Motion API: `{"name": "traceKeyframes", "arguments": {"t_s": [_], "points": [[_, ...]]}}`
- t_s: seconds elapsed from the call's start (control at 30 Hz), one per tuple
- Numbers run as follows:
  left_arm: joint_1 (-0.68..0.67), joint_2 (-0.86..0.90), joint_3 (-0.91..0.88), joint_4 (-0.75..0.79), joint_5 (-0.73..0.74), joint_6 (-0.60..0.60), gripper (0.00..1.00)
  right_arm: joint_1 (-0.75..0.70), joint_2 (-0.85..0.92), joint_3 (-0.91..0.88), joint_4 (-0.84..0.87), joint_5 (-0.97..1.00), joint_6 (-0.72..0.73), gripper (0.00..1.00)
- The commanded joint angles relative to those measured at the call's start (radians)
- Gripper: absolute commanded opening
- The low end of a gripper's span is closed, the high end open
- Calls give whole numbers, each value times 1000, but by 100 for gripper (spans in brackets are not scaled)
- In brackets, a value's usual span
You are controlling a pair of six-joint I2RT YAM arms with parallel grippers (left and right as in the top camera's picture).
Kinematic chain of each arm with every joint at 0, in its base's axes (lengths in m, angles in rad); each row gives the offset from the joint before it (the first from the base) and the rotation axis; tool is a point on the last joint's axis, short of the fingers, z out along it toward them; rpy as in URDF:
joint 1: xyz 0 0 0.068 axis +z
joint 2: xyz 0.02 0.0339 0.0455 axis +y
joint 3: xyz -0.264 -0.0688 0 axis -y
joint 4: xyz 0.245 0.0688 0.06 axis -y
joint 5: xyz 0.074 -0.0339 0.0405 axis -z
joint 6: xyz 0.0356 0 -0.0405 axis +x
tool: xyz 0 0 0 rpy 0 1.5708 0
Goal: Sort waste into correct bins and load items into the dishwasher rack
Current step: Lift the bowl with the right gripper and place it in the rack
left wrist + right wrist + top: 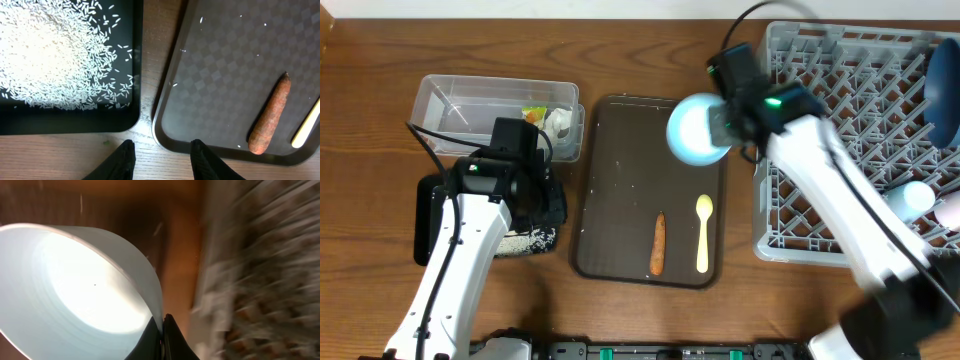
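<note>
Wooden worktop (360,120): right claw (162,332) pinches the pale blue bowl (692,130), left of the dishwasher rack (840,90); left claw (162,156) half-open, empty.

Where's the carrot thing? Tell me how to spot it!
Look at the big dark brown tray in the middle of the table. Near its front edge, two thin things lie side by side. The carrot stick is the one on the left, orange-brown and rough, not pale yellow with a round end like the spoon.
</note>
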Motion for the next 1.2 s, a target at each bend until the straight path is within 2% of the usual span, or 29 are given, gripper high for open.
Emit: {"name": "traceKeyframes", "arguments": {"t_s": [0.0, 0.3, 0.47, 0.57, 0.9, 1.17], "points": [[5, -3, -7, 1, -13, -1, 39, -3, -116, 23, 22, 309, -37, 1], [5, -3, -7, 3, -13, -1, 39, -56, -139, 22, 68, 796, -117, 1], [5, -3, -7, 5, -13, -1, 39, -111, -98, 22, 157, 1020, -239, 1], [5, -3, -7, 5, -13, -1, 39, -147, -68, 22, 197, 1115, -264, 1], [5, -3, -7, 5, -13, -1, 39, -261, 66, 22, 248, 1241, -260, 1], [5, -3, -7, 13, -13, -1, 39, -290, 163, 22, 262, 1235, -259, 1]]}}
